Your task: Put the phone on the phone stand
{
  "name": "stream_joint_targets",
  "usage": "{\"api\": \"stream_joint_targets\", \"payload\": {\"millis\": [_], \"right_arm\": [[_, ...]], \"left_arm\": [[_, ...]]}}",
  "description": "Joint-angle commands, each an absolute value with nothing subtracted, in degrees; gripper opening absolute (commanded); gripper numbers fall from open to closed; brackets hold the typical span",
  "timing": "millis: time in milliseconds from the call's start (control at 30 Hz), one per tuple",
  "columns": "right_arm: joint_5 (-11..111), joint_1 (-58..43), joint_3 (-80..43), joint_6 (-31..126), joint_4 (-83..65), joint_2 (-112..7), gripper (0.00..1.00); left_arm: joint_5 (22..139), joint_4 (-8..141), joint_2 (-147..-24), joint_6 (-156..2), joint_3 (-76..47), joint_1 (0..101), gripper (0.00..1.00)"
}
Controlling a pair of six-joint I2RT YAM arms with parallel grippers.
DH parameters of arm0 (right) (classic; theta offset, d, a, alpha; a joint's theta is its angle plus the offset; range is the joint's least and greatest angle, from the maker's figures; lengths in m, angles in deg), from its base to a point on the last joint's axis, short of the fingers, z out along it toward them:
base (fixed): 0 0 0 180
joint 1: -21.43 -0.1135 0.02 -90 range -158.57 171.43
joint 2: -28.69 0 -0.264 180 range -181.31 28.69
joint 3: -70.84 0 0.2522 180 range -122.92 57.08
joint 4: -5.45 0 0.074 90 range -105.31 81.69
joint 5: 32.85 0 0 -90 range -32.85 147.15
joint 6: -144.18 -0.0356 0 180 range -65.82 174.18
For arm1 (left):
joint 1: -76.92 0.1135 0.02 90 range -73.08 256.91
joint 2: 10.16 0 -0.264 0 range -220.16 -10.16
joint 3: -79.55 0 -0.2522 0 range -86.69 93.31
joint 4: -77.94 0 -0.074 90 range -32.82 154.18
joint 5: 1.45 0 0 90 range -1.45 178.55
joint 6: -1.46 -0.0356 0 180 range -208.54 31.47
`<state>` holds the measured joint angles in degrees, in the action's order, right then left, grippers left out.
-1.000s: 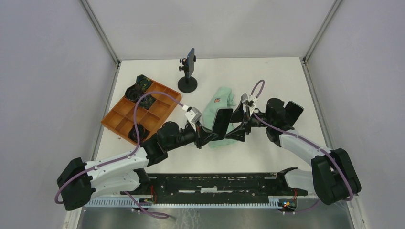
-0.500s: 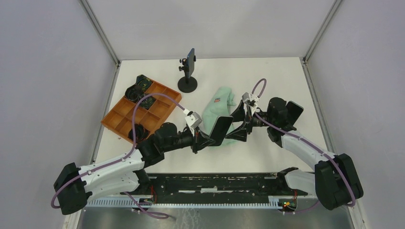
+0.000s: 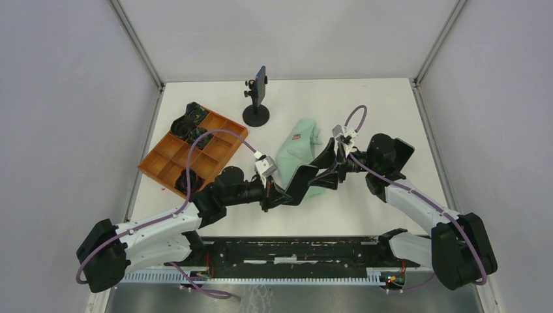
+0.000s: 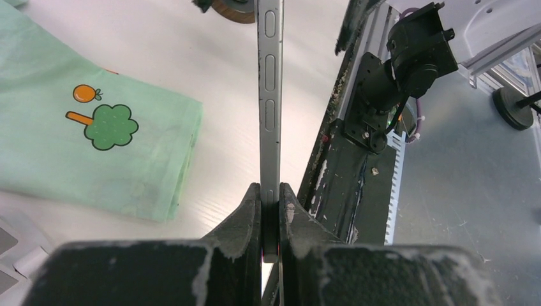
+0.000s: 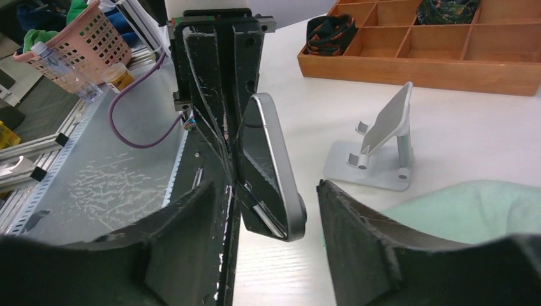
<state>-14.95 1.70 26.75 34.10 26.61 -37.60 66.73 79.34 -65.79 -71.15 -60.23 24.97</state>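
Phone (image 4: 270, 95) stands edge-on, its lower end pinched in the left gripper (image 4: 270, 197), whose fingers clamp it from both faces; three side buttons show along its grey rim. It is held up above the worktop (image 4: 191, 51), just beside the green cloth (image 4: 76, 146), which is printed with a green tree and an orange fruit. The right gripper (image 5: 265, 190) faces it, spread wide and holding nothing. Beyond, the silver phone stand (image 5: 383, 143) sits bare, near the wooden tray (image 5: 408, 67).
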Motion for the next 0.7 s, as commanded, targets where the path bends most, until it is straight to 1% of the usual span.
{"api": "stream_joint_targets", "payload": {"millis": [0,67,200,267,400,467,533,600,667], "right_arm": [[-17.1,1.1,25.5,33.7,30.0,-36.6,0.63],[-17.5,1.0,25.4,33.8,30.0,-36.8,0.51],[-17.7,0.5,25.3,34.0,29.9,-37.0,0.3],[-17.7,0.3,25.1,34.1,29.9,-37.1,0.21],[-18.2,0.0,25.0,34.2,29.8,-37.1,0.09],[-18.4,0.0,24.8,34.5,29.4,-37.2,0.05],[-18.4,0.0,24.4,35.8,27.9,-37.3,0.02],[-18.3,0.0,23.7,37.7,25.5,-37.3,0.0],[-17.8,0.1,23.3,38.9,24.0,-37.5,0.0]], "left_arm": [[62.8,87.4,-65.5,-71.8,-60.7,26.7,0.02],[62.1,88.3,-65.5,-71.2,-61.2,27.4,0.02],[61.8,88.9,-65.7,-70.7,-61.7,28.1,0.02],[61.8,89.0,-65.9,-70.4,-61.7,28.3,0.02],[63.1,88.4,-66.2,-69.8,-61.7,28.8,0.02],[65.3,86.8,-66.4,-69.4,-61.4,29.1,0.05],[66.8,85.9,-66.4,-69.0,-61.2,29.6,0.14],[68.4,84.8,-66.0,-68.4,-61.0,29.9,0.25],[69.4,83.2,-65.3,-68.2,-60.5,30.0,0.37]]}}
